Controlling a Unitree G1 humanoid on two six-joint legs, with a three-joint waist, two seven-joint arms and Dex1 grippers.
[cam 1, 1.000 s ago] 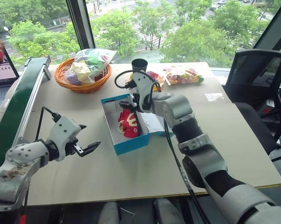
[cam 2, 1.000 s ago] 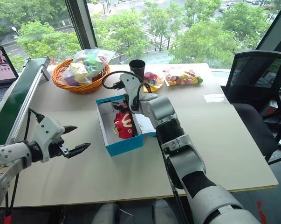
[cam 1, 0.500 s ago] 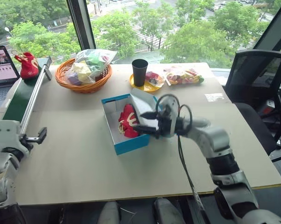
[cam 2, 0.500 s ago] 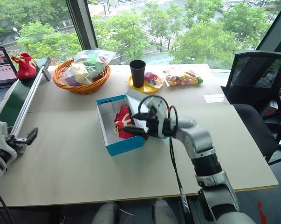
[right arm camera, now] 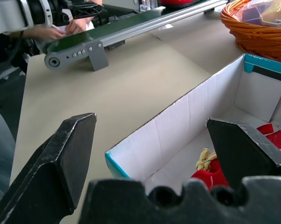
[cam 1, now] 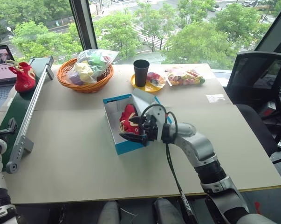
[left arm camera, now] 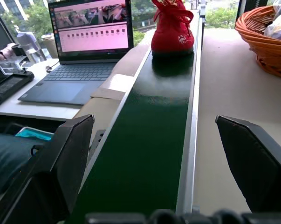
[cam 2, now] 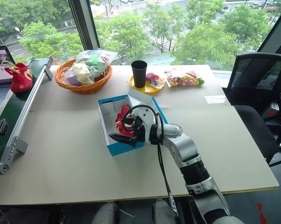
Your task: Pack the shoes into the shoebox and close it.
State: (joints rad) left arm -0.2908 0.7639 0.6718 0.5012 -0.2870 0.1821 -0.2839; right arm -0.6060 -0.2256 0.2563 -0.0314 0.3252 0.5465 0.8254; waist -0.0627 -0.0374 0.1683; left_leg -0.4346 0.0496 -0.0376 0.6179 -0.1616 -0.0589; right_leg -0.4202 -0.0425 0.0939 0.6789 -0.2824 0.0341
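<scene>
- The worktop (cam 1: pixel 75 154) is a broad beige surface in front of a window, and it carries everything else except the laptop.
- A long green conveyor belt (cam 1: pixel 20 100) runs along the worktop's left edge, with a laptop (left arm camera: pixel 91 32) just beyond it.
- The shoebox (cam 1: pixel 118 144) sits near the middle of the worktop: bright blue outside, white inside, its lid (cam 1: pixel 142 99) tipped up and open at the far right side.
- An orange wicker basket (cam 1: pixel 84 85) holding a clear bag of coloured items stands at the back left, well apart from the shoebox.
- One red shoe (cam 1: pixel 127 116) lies inside the shoebox, against its right wall; the right wrist view shows red fabric and a cream lace on the white floor of the box.
- The other red shoe (cam 1: pixel 23 77) stands upright on the far end of the conveyor belt, near the laptop.
- The right pincer (cam 1: pixel 132 128) hovers over the near end of the shoebox, pointing left, its two black fingers spread wide apart and holding nothing.
- The left pincer (left arm camera: pixel 163 154) is at the near end of the conveyor belt, aimed along it toward the shoe there, fingers wide apart and empty.
- A black cup (cam 1: pixel 140 73) stands on a yellow plate (cam 1: pixel 145 86) behind the shoebox, beside a bag of sweets (cam 1: pixel 183 75).
</scene>
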